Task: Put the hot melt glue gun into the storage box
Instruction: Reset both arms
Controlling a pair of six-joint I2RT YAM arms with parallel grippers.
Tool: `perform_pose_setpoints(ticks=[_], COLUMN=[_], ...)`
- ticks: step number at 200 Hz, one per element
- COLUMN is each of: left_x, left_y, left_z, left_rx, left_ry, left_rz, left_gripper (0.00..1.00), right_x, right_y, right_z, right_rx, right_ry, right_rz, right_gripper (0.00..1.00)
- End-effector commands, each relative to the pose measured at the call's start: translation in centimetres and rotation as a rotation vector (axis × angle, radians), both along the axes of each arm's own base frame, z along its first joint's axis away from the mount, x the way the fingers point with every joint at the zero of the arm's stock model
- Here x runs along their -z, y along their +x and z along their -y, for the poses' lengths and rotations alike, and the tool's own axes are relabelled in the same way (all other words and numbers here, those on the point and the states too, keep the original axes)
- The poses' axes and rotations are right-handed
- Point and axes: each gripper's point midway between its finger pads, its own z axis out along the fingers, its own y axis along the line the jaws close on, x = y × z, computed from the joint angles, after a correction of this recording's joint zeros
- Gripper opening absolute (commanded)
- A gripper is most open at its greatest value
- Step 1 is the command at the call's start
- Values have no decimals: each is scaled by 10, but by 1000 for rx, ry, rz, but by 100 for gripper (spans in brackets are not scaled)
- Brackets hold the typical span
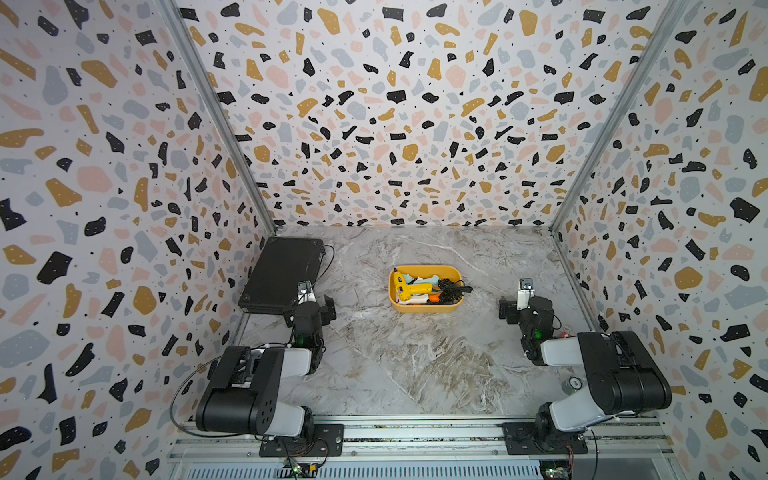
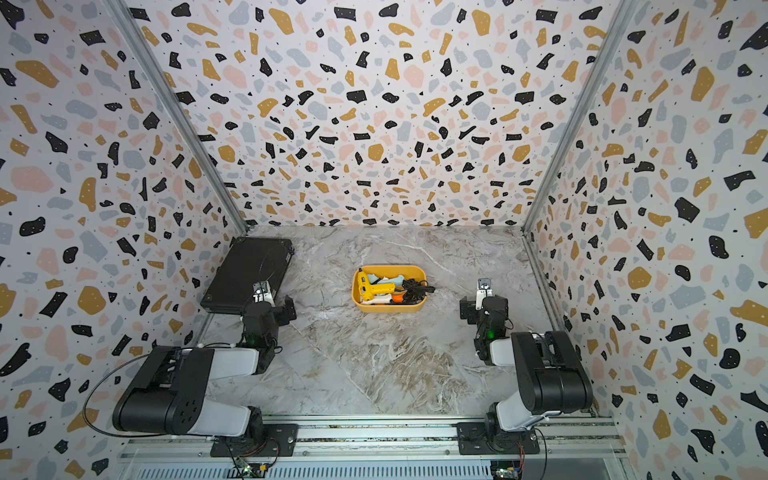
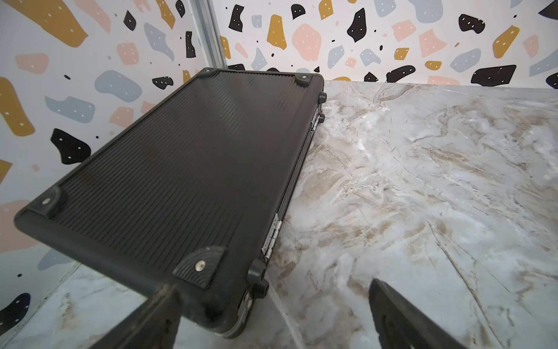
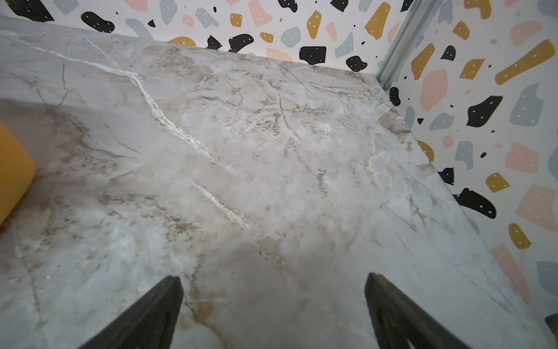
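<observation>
- The left gripper (image 3: pixel 273 287) hangs with its jaws wide apart and empty. It is above the bench (image 3: pixel 422 181), just beside the near corner of the black case (image 3: pixel 181 166) that lies along the left edge.
- The right gripper (image 4: pixel 273 278) is spread as well and holds nothing, over bare marble near the right edge.
- Between the two, well apart from both, the storage box (image 1: pixel 424 308) sits mid-bench, nearer the far edge. It is a shallow mustard-yellow tub with rounded corners.
- The hot melt glue gun (image 1: pixel 411 289) lies on its side inside the box, toward its left end. It has a bright yellow body with black trim and rests on pale blue and white pieces (image 1: pixel 419 278).
- A black cord (image 1: pixel 451 289) bunches at the box's right end and spills over the rim.
- Any marking on the gun is too small to read.
</observation>
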Motion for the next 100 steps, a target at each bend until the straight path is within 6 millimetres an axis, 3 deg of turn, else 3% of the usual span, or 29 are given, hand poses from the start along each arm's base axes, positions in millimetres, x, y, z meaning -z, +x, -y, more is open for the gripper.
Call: perform_pose_setpoints(ticks=[1, 84, 100], left_x=[-15, -15, -15], left_y=[7, 7, 7], left_z=[2, 2, 2], left_rx=[10, 10, 11], left_ry=[8, 7, 7], left_rz=[51, 51, 52], left_gripper=[100, 100, 100], right_x=[-7, -7, -7], right_y=[3, 4, 2], right_z=[-6, -6, -19], right_rx=[-40, -42, -134], right_ry=[0, 1, 12], right_rz=[8, 12, 15], right_gripper=[99, 99, 99])
